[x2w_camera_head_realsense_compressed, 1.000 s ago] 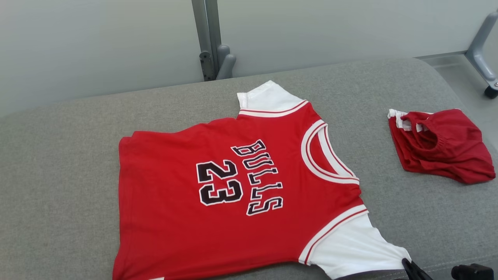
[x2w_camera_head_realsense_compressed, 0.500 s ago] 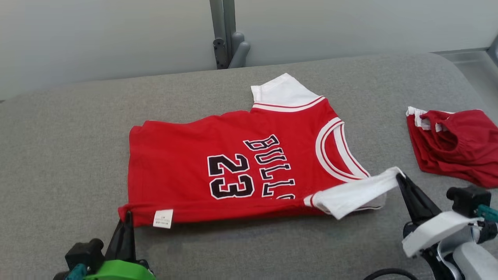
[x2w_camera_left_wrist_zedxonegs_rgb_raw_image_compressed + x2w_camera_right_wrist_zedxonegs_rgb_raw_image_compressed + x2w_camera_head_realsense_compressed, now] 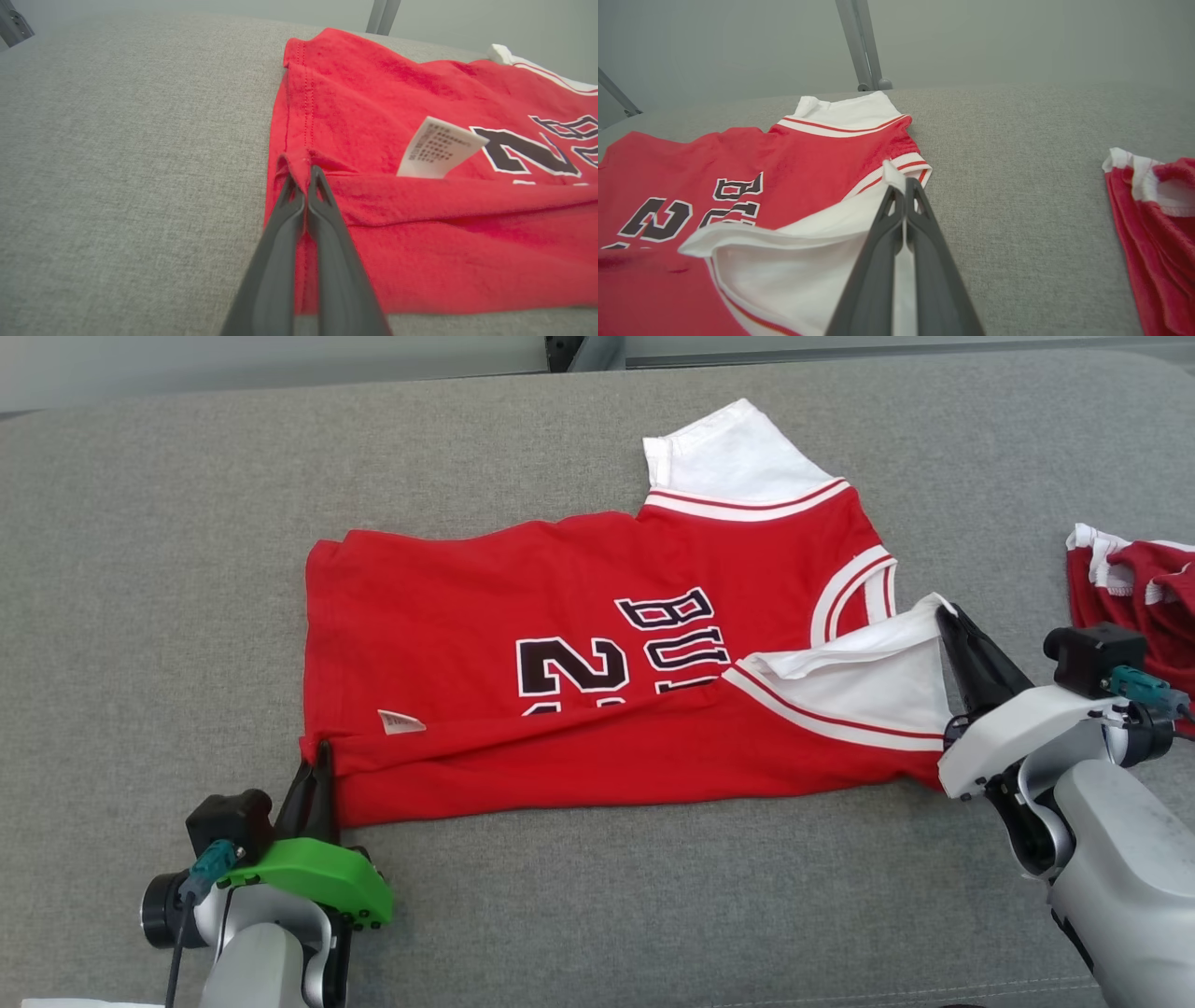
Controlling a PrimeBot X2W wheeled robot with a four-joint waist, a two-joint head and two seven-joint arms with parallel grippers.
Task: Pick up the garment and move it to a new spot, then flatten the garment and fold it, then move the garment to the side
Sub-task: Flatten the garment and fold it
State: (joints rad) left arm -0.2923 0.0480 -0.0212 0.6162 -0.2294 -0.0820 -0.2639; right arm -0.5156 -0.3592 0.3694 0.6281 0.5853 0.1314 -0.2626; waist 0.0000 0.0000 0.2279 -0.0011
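The garment is a red jersey with white sleeves and black lettering, spread on the grey cushion with its near edge folded over onto the front. My left gripper is shut on the red hem corner at the lower left. My right gripper is shut on the tip of the white sleeve, holding it lifted over the collar. A white care label sticks out of the fold. The fold hides the lower half of the lettering.
A second red and white garment lies bunched at the right edge of the cushion, also in the right wrist view. A grey metal post rises behind the cushion. Bare cushion stretches to the left and front.
Both grippers have carried the near edge of the jersey farther away from me, over its front, hiding more of the lettering. The head camera has tilted down, shifting the whole picture.
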